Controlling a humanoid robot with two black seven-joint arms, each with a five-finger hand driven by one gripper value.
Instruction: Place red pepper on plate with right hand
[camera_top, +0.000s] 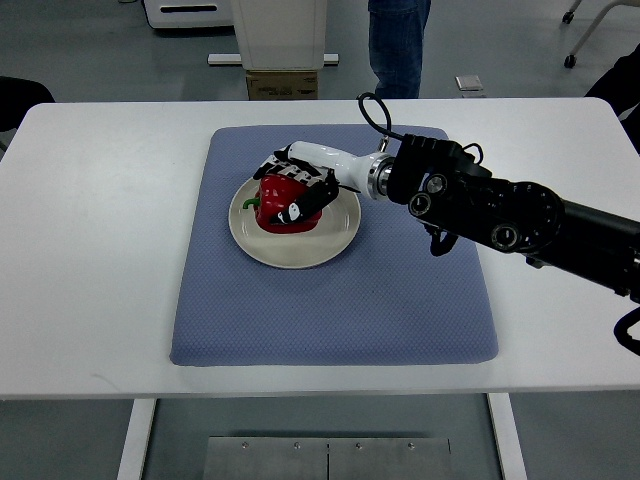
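A red pepper (283, 206) with a green stem is over a cream plate (300, 250) near the upper left of a blue-grey mat. My right hand (297, 187) reaches in from the right edge, its white palm over the pepper and its black fingers (302, 208) wrapped around the top and front of it. The pepper is just above the plate's surface while the hand holds it. The left arm does not show.
The blue-grey mat (400, 310) lies on a white table (100, 250). A person's legs in jeans (400, 45) stand behind the table's far edge, beside a cardboard box (282, 83) and a white cabinet.
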